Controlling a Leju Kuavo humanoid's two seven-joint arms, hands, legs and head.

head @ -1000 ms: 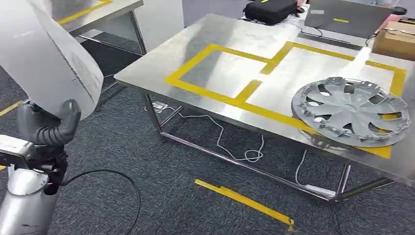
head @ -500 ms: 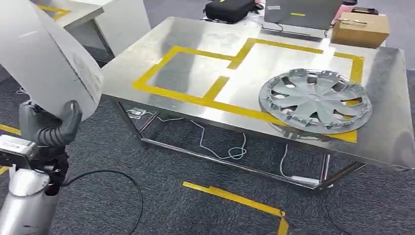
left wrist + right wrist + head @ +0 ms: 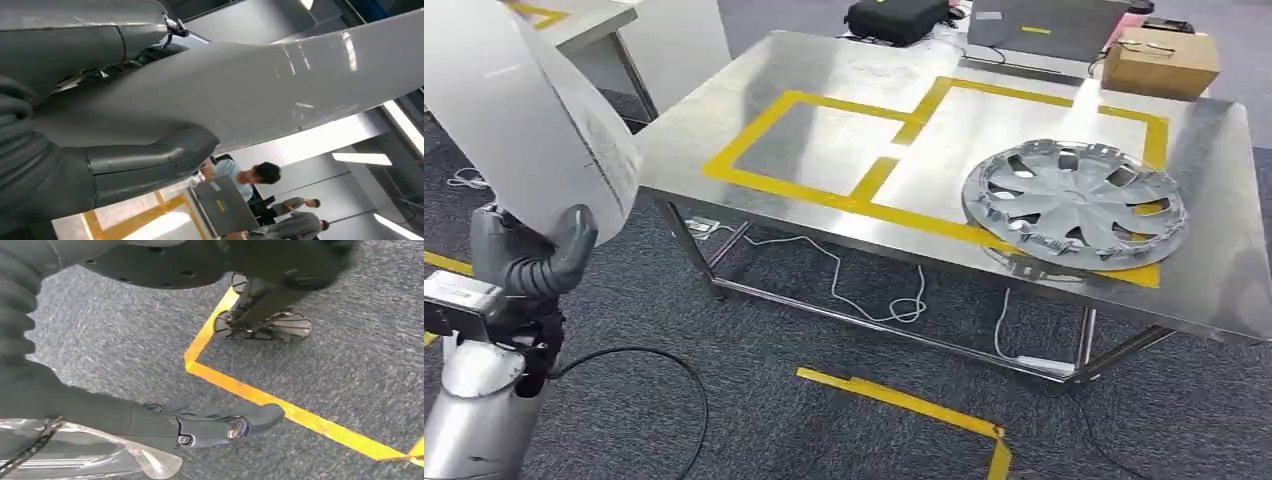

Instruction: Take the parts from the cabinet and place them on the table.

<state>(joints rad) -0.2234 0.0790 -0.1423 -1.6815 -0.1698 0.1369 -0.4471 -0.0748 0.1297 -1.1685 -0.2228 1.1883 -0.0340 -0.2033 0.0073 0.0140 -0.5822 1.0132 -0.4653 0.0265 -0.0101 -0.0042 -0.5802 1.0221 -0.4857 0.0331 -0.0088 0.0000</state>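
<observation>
Left robot hand (image 3: 529, 262) grips smooth curved grey panel (image 3: 519, 110); right robot hand (image 3: 200, 422) empty, fingers extended.

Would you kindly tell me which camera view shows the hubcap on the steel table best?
The head view: the hubcap lies whole and unobstructed on the table, over the yellow tape. The left wrist view looks past the held panel; the right wrist view faces carpet.

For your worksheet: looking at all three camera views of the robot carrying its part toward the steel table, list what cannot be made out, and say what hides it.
- Grey panel, head view: its top and left run past the picture's edge, so its full shape is unknown.
- Left hand, head view: the fingers behind the panel are hidden.
- Cardboard box: contents unseen, flaps closed.
</observation>
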